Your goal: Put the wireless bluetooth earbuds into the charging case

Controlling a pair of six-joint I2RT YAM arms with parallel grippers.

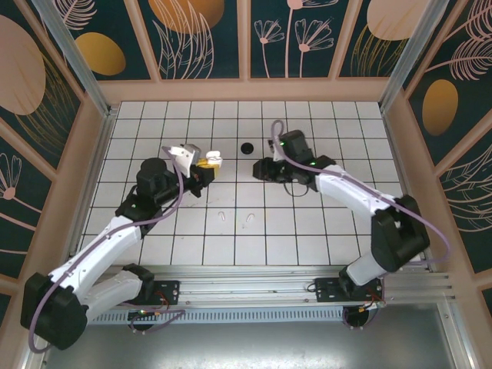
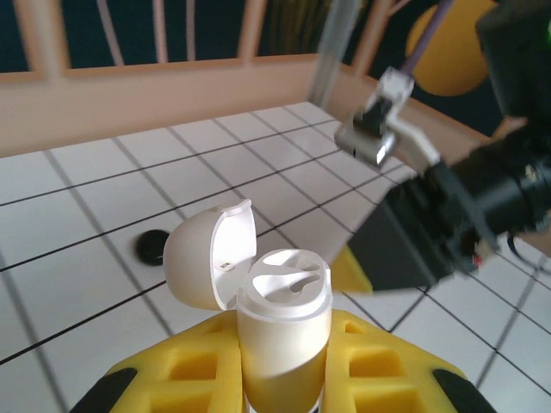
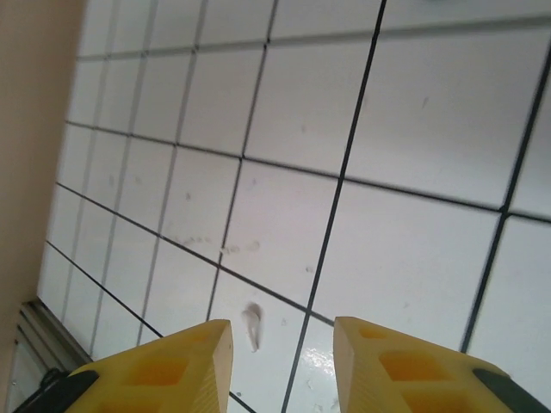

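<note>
**While the Left Pincer Clamped the Open Case, Two White Buds Lay Loose on the Tiles**

Where the left pincer (image 2: 284,368) closed its ribbed yellow fingers (image 2: 185,372), it gripped the charging case (image 2: 284,331) upright by its smooth, rounded white barrel. The case's domed lid (image 2: 207,258) stood hinged back to one side, baring a glossy top face with two curved moulded hollows. From above, that case (image 1: 211,160) sat over the left-centre of the tabletop (image 1: 338,154), a grid of shiny white square tiles with thin dark seams.

Two white earbuds (image 1: 223,216) (image 1: 250,220), small and curved with short stems, rested on the tiles nearer the arm bases, apart from each other and well apart from the case. A black round object (image 1: 247,147), flat-looking and matte, lay beyond the case; what it was could not be told.

The right pincer (image 3: 282,344) held its yellow fingers apart with nothing between them, hanging over the tiles where one of the white earbuds (image 3: 252,327) lay just ahead of the left fingertip.
</note>
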